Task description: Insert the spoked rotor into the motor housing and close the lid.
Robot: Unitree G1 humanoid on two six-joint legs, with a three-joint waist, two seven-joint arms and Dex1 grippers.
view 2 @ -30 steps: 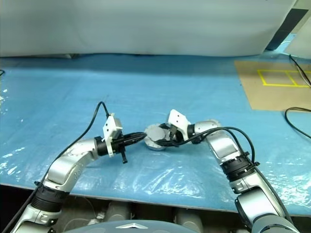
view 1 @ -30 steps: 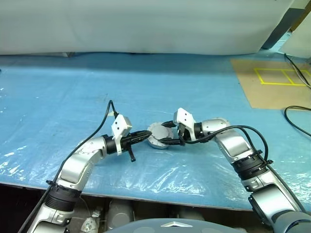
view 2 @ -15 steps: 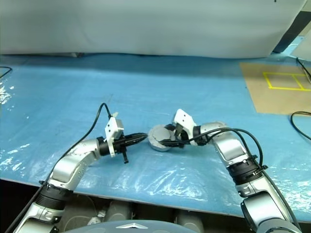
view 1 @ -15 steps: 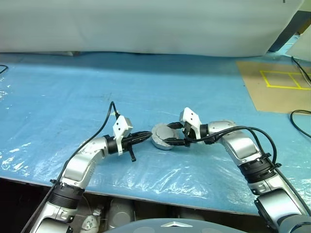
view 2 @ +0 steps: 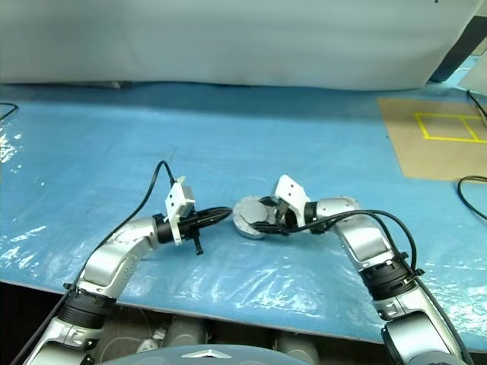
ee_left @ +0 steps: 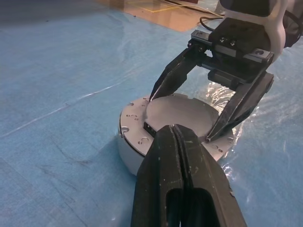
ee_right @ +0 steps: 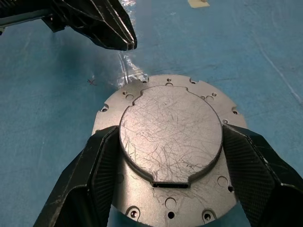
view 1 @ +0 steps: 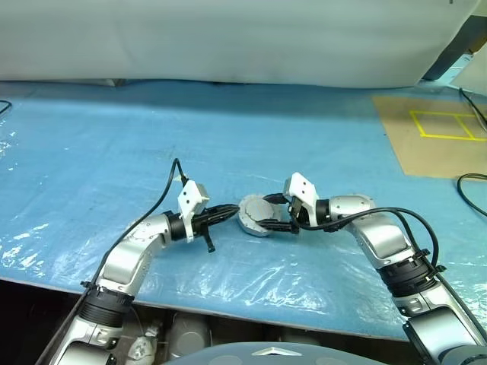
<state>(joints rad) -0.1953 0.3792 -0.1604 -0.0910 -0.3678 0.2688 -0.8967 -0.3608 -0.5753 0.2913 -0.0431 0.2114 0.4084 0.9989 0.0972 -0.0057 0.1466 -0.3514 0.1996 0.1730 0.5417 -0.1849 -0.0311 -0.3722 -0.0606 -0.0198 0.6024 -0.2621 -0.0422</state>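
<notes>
Blue plastic sheeting (view 1: 91, 152) covered the table, and one squat grey metal motor housing (view 1: 254, 215) sat on it between the robot's two arms. Going left to right: the left gripper (view 1: 231, 211) pointed level toward the housing's left side, its two black fingers pressed together and holding nothing, tips just beside the housing's wall. The housing came next, its flat scratched top plate (ee_right: 170, 135) facing up, a raised round disc on a wider flange dotted with small screw holes; neither copper windings nor a spoked rotor could be seen. The right gripper (view 1: 275, 215) reached in from the right, angled slightly downward, its fingers (ee_right: 258, 163) spread wide to either side of the raised disc, close against its rim; whether they truly gripped it could not be told. The right arm looked nearer to acting. Count: one housing, two grippers.
</notes>
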